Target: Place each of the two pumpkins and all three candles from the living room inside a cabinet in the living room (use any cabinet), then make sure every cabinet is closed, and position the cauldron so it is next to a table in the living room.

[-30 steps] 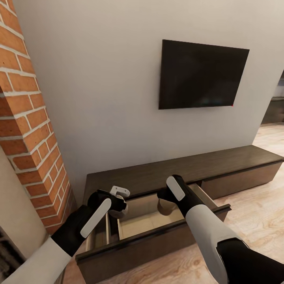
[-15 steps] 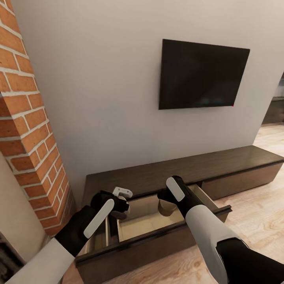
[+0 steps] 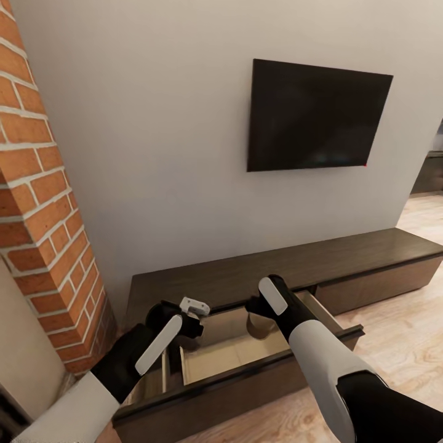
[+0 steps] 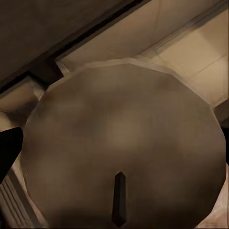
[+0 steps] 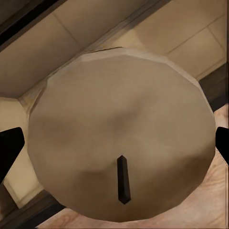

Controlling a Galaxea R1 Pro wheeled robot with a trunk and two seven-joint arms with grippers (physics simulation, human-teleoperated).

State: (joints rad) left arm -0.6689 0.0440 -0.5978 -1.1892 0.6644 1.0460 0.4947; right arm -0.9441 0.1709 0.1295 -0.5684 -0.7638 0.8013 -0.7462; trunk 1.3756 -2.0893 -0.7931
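Our left gripper (image 3: 187, 323) is clamped on a pale beige candle (image 4: 124, 143), whose flat round top with its short dark wick (image 4: 119, 198) looms close in the left wrist view. It hangs over the left end of the open drawer (image 3: 246, 351), which is pulled out of the long dark-brown cabinet (image 3: 289, 264). Our right gripper (image 3: 258, 320) is clamped on a second candle (image 5: 119, 133) of the same make, held above the middle of that drawer's pale interior, its body partly visible beneath the wrist in the head view. A dark television (image 3: 317, 117) hangs on the grey wall above the cabinet, and a brick column (image 3: 43, 227) rises at the left.
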